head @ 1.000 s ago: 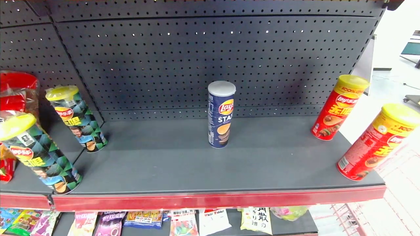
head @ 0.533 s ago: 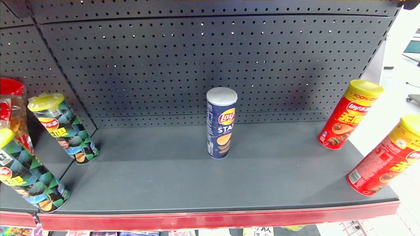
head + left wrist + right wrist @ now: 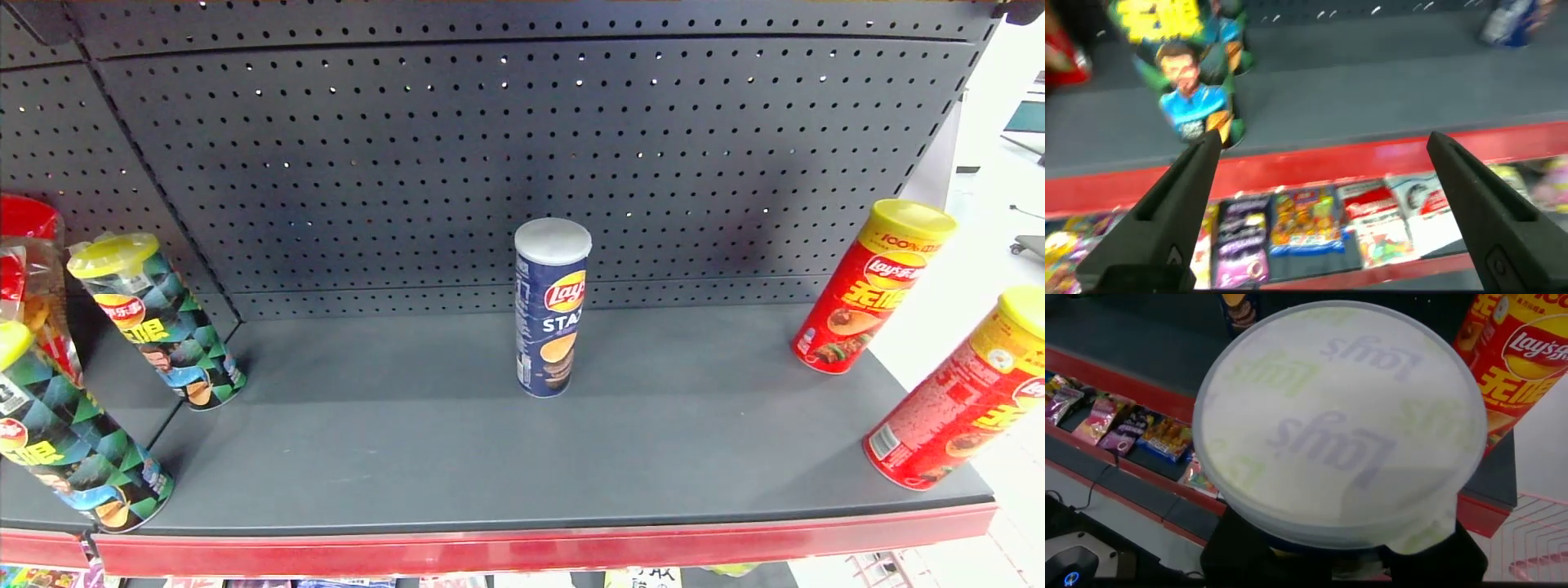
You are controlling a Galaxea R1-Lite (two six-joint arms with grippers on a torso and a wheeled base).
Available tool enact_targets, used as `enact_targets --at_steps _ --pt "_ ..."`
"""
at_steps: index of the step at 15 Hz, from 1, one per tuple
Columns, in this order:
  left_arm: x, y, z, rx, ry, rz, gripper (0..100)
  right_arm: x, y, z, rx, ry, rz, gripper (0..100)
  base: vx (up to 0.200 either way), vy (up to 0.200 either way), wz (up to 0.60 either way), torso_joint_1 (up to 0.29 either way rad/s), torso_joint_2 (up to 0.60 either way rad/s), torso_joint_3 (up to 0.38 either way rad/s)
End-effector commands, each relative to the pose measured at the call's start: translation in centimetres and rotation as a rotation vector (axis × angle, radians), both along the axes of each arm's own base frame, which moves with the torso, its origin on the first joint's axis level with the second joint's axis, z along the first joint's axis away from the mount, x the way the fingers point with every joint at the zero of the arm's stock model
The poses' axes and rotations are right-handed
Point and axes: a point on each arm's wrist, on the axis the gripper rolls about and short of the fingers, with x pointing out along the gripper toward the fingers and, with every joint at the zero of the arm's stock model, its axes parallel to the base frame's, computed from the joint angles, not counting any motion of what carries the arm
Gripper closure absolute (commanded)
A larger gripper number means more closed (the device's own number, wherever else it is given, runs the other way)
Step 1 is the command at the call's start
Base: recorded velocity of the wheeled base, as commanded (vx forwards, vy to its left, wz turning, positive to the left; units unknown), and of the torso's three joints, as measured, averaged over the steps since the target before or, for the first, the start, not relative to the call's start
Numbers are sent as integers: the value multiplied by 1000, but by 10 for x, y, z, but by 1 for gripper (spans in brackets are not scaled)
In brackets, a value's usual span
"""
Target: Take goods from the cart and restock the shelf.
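In the right wrist view a chip can with a pale translucent lid (image 3: 1339, 425) stands end-on, and my right gripper (image 3: 1339, 559) is shut on its body below the lid. My left gripper (image 3: 1324, 143) is open and empty, in front of the shelf's red front edge (image 3: 1315, 159), below a teal can (image 3: 1192, 73). On the dark shelf (image 3: 408, 425) a blue can (image 3: 551, 306) stands upright in the middle. Two teal cans (image 3: 151, 318) (image 3: 61, 433) stand at the left and two red cans (image 3: 869, 286) (image 3: 951, 392) at the right.
A red packet (image 3: 24, 245) sits at the far left. Snack bags (image 3: 1306, 224) lie on the lower shelf. Bare shelf room lies on either side of the blue can. A pink wire cart (image 3: 1535, 547) is at the right. The perforated back panel (image 3: 522, 147) closes the rear.
Between the earliest frame and half a second ago the head camera shifted, so the whole shelf sits lower in the picture. Nothing on the shelf has moved since.
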Motion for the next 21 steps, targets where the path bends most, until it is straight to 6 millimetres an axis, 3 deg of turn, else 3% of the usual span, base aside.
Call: enact_targets --at_steps 1,2,3,4,5,6,8,12,16,21 --pt "6 -2 59 -68 0 -119 0 7 0 4 -6 34 -11 100 0 0 0 0 0 0" --pt "10 -2 73 -94 11 -124 0 7 0 5 -6 35 -10 100 0 0 0 0 0 0" --pt "49 -6 133 -185 86 -213 0 11 1 8 -11 50 -20 100 0 0 0 0 0 0" --pt "65 -12 138 -141 127 -375 0 14 1 9 -16 66 -23 100 0 0 0 0 0 0" --pt "74 -17 137 -112 156 -474 0 17 1 11 -18 80 -32 100 0 0 0 0 0 0" --pt "105 -26 134 -76 240 -575 0 21 1 21 -21 76 -55 100 0 0 0 0 0 0" --pt "163 -44 133 -18 247 -680 0 23 1 33 -18 63 -50 100 0 0 0 0 0 0" --pt "238 -105 112 4 241 -912 0 23 1 34 -12 66 -37 100 0 0 0 0 0 0" --pt "281 -164 100 28 258 -983 0 20 1 34 -2 54 -38 100 0 0 0 0 0 0" --pt "314 -190 93 39 246 -969 0 20 1 34 -2 54 -40 100 0 0 0 0 0 0"
